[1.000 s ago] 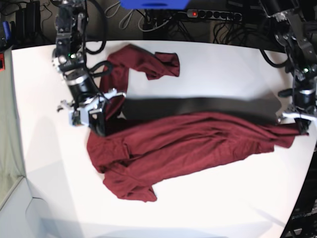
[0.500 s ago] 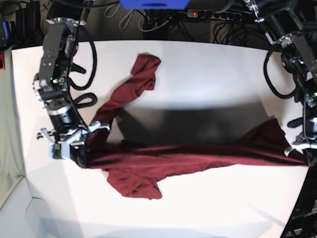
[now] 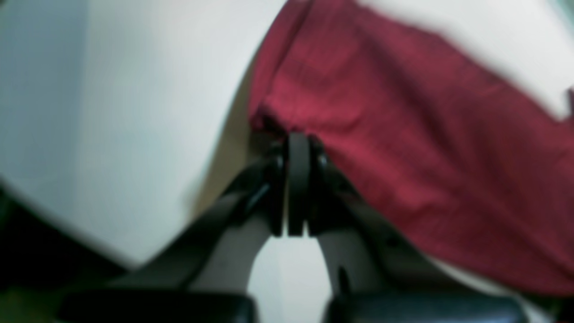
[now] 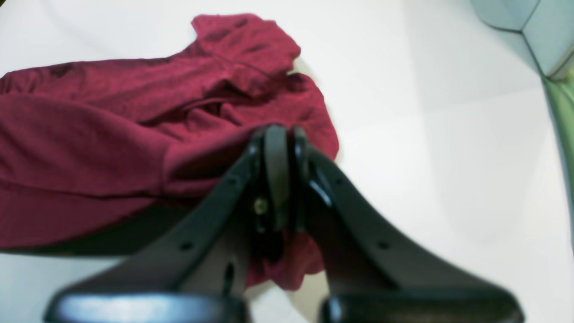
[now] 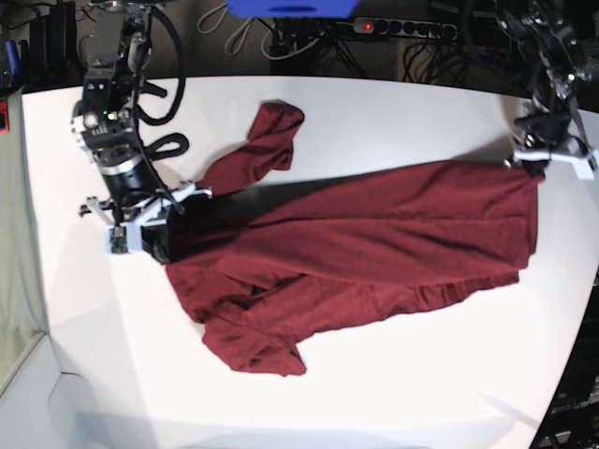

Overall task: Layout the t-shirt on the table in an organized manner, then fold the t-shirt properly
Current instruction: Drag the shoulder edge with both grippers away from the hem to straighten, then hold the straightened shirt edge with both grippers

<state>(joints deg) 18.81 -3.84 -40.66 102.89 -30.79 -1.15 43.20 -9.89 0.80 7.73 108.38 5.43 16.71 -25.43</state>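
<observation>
- While the t-shirt (image 5: pixel 356 248) was stretched across the white counter (image 5: pixel 393 374), it was pinched at opposite ends: by the left pincer (image 5: pixel 535 157) at a far corner and by the right pincer (image 5: pixel 154 245) at the other edge, both pressed together on fabric.
- The layout step was judged only partly done: one sleeve (image 5: pixel 271 131) was seen twisted and another (image 5: pixel 257 351) bunched, and wrinkles were seen.
- No fold was made yet.
</observation>
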